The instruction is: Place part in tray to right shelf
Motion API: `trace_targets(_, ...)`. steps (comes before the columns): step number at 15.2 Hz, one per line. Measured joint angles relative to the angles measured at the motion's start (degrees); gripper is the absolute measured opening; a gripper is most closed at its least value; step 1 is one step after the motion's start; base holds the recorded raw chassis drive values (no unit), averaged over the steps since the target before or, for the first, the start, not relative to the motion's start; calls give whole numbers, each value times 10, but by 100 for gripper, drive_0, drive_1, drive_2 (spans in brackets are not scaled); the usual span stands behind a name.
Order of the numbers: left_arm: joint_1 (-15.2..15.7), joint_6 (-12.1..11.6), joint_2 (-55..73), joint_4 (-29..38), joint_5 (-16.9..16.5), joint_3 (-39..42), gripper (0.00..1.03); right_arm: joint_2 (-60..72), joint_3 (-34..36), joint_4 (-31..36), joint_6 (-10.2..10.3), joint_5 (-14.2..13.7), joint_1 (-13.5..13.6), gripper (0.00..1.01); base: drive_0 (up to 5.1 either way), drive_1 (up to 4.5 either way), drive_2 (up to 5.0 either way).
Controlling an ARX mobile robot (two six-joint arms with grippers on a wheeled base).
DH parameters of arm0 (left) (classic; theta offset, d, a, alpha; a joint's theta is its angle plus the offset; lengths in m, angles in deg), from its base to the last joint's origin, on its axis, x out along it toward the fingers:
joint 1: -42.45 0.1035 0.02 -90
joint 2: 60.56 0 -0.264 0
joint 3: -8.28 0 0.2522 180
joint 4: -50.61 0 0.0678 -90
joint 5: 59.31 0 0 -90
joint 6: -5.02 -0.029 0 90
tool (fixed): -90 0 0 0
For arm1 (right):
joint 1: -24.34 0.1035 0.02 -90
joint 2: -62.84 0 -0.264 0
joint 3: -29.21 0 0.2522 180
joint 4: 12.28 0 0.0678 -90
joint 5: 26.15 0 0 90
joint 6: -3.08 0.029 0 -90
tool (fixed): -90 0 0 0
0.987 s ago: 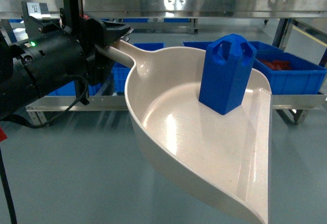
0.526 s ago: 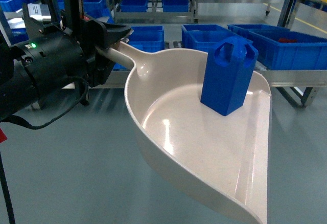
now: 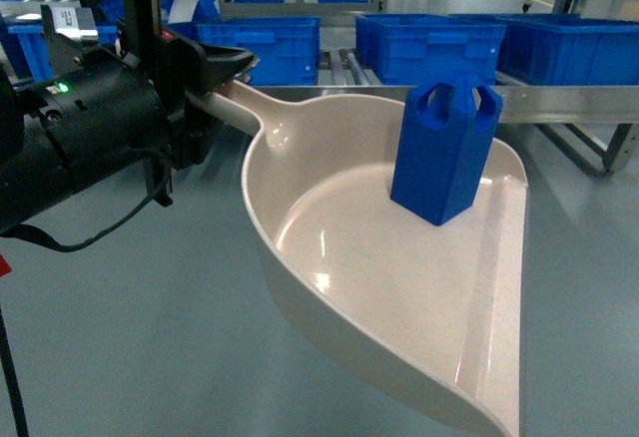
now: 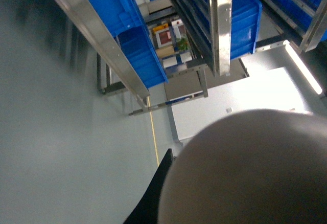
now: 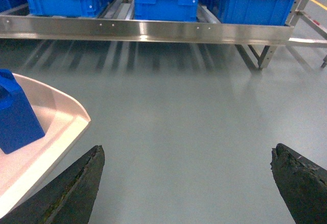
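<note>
Left hand (image 3: 215,83) apparently grips tray (image 3: 399,287) handle; part (image 3: 444,148) upright.

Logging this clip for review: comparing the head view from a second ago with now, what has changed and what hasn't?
The background slid up the view: the steel rail that ran across the top a second ago is now out of view, and the blue crates behind it show more fully. Unchanged: the left gripper still holds the scoop by its handle, and the blue block stands upright in the same spot.
</note>
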Motion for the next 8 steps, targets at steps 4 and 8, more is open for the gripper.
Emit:
trace_targets(4,0,0,0,0,0,0,12,0,0,-1,0,0,0,98,0,0,0)
trace_targets(8,0,0,0,-1,0,1,12,0,0,-1,0,0,0,98,0,0,0)
